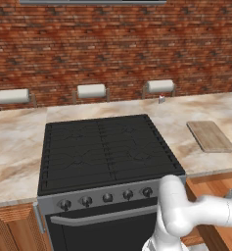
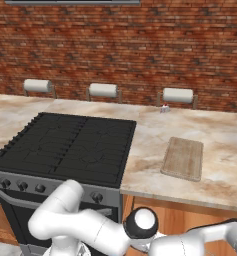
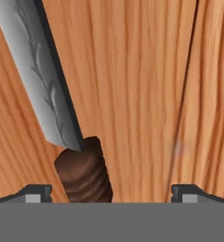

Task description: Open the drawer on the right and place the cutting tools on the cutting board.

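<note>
In the hand view a knife with a grey blade and a ribbed dark brown handle lies on the orange-brown wood-grain floor of the drawer. My gripper is open just above it. The handle lies between the two fingertips, nearer the left one, and neither touches it. The cutting board, a thin light-tan wooden rectangle, lies bare on the counter right of the stove. My arm reaches down past the counter edge into the drawer below the board.
A black stove with a row of knobs sits left of the drawer, its oven door with a grey bar handle below. Three paper towel rolls and a small shaker stand along the brick wall.
</note>
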You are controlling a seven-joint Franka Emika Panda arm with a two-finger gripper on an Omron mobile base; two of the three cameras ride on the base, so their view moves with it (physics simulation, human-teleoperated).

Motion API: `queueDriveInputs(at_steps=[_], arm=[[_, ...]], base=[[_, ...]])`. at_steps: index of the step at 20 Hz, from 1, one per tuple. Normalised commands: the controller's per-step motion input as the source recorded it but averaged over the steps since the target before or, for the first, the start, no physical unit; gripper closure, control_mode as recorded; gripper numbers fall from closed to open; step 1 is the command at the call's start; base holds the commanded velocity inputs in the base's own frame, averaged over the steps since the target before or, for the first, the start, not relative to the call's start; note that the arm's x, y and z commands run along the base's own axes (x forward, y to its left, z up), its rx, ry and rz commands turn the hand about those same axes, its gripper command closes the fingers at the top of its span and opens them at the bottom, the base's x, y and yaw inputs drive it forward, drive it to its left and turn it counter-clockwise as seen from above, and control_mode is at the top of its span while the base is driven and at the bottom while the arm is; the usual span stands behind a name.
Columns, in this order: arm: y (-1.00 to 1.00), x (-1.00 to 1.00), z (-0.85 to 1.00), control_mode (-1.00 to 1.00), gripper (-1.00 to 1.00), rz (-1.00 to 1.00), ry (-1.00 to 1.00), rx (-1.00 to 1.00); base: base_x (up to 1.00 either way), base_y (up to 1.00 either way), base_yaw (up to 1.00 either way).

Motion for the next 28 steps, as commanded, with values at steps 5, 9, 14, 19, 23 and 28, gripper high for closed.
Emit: queueDriveInputs(at_steps=[5, 9, 14, 19, 23, 28], arm=[[0.33, -0.34, 0.1, -1.0, -1.0, 0.03, -0.09, 0.04], [0.39, -0.11, 0.15, -1.0, -1.0, 0.01, -0.12, 0.02], [0.39, 0.0, 0.07, -1.0, -1.0, 0.0, -0.11, 0.0], [0.13, 0.0, 0.0, -1.0, -1.0, 0.0, -0.06, 0.0], [0.0, 0.04, 0.0, -1.0, -1.0, 0.0, -0.07, 0.0], [-0.08, 0.3, 0.0, -1.0, -1.0, 0.0, -0.06, -0.03]], base=[[0.0, 0.0, 0.0], [0.0, 0.0, 0.0], [0.0, 0.0, 0.0], [0.0, 0.0, 0.0], [0.0, 0.0, 0.0], [0.0, 0.0, 0.0]])
